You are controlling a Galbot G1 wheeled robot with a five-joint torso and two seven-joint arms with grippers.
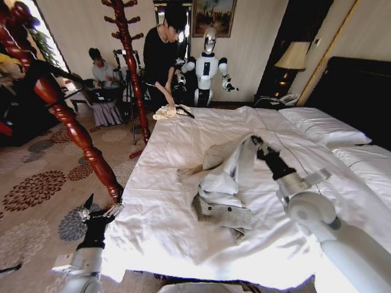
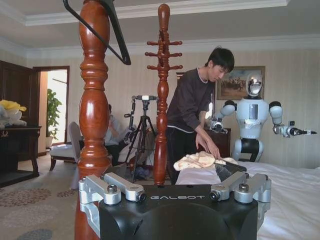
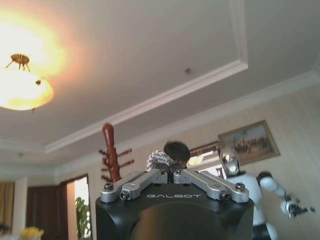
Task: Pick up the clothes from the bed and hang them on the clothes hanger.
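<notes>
The grey-beige speckled jacket [image 1: 225,194] lies crumpled in the middle of the bed [image 1: 165,232], white lining up. My right gripper [image 1: 256,143] is shut on one edge of it and holds that part lifted off the duvet. In the right wrist view a tuft of speckled fabric [image 3: 158,160] sticks up between the closed fingers of that gripper [image 3: 170,173]. My left gripper [image 1: 98,211] stands open at the bed's near left corner, beside a red-brown coat rack post [image 1: 73,129]. The black clothes hanger [image 2: 121,45] hangs high on that post [image 2: 94,100], above the left gripper [image 2: 175,192].
A cream-yellow folded garment [image 1: 165,112] lies at the bed's far end under a person's hand. A second coat rack [image 1: 131,67], a tripod and another robot [image 1: 208,61] stand beyond. Pillows [image 1: 324,125] and the dark headboard [image 1: 360,91] are at the right. Patterned carpet lies left.
</notes>
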